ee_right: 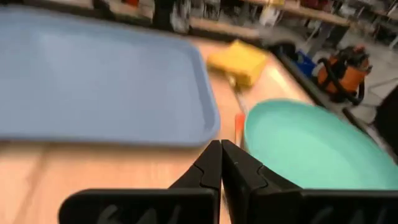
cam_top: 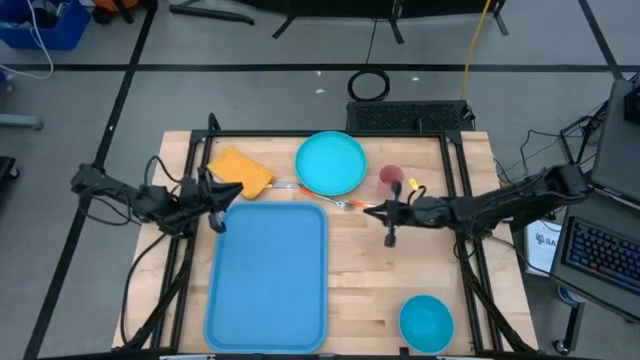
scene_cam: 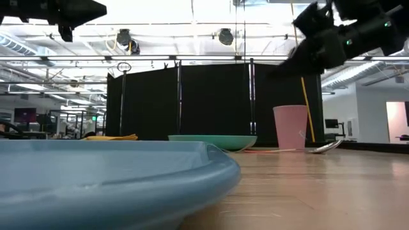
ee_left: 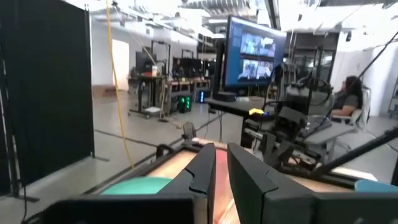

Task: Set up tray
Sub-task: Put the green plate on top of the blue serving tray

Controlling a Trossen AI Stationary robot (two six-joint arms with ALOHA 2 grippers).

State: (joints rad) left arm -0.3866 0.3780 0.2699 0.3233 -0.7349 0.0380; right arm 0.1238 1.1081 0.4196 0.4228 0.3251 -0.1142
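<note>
The light-blue tray (cam_top: 265,275) lies flat on the wooden table, its rim close in the low view (scene_cam: 115,169) and also in the right wrist view (ee_right: 93,74). Beyond its far edge lie a yellow cloth (cam_top: 240,172), a turquoise plate (cam_top: 331,163) and a pink cup (cam_top: 391,177). A utensil with an orange handle (ee_right: 239,121) lies between tray and plate. My left gripper (cam_top: 215,203) hovers raised over the tray's far-left corner, open by a narrow gap (ee_left: 221,168). My right gripper (cam_top: 378,210) is shut and empty (ee_right: 221,163), raised near the plate's right side.
A small blue bowl (cam_top: 426,323) sits near the table's near-right corner. A black frame (cam_top: 330,133) borders the table's far side and runs along its left and right sides. Bare wood (cam_top: 400,265) lies between the tray and the bowl.
</note>
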